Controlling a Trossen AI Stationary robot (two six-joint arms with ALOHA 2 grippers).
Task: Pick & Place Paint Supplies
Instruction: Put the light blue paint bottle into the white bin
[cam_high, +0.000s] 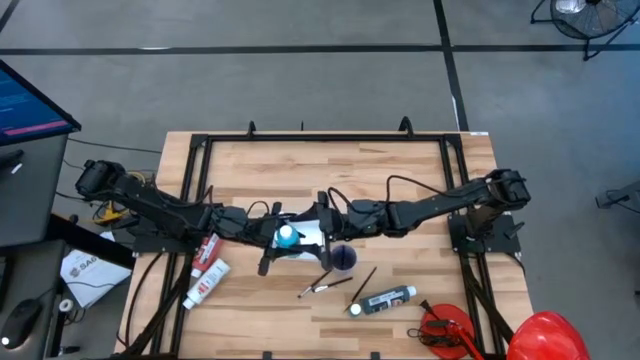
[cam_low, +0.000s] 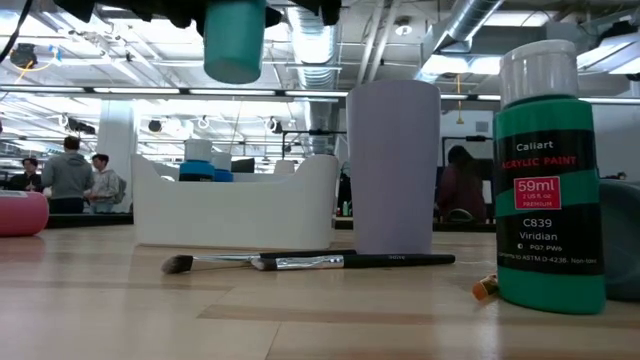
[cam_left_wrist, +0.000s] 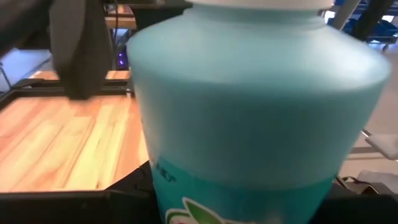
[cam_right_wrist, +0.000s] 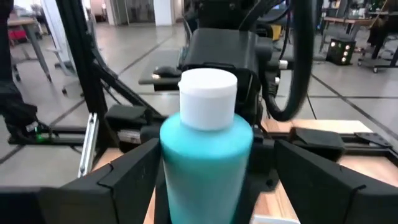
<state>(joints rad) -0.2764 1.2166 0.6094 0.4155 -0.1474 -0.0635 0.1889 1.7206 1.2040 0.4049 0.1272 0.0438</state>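
Observation:
A light blue bottle (cam_high: 288, 236) with a white cap (cam_right_wrist: 208, 98) hangs upright above the white tray (cam_high: 312, 246) at the table's middle. My left gripper (cam_high: 268, 235) is shut on it from the left. My right gripper (cam_right_wrist: 208, 174) comes level from the right and is open. Its fingers (cam_right_wrist: 127, 174) stand on either side of the bottle, and I see no touch. On the table lie a red tube (cam_high: 208, 250), a white tube with a red label (cam_high: 205, 283), three brushes (cam_high: 325, 285) and a black bottle with a white cap (cam_high: 382, 300). My left gripper holds the light blue bottle by its body (cam_left_wrist: 163, 186), below the shoulder. It comes roughly level from the table's left. The bottle fills the wrist view and hides the fingers. It stays upright, cap up, with its bottom (cam_low: 233, 62) lifted clear of the tray.
A lavender cup (cam_high: 343, 257) stands just right of the tray. A green paint bottle (cam_low: 545, 170) stands near the front edge. A red tool (cam_high: 445, 330) and a red dome (cam_high: 545, 335) lie at the near right corner. People stand in the room behind.

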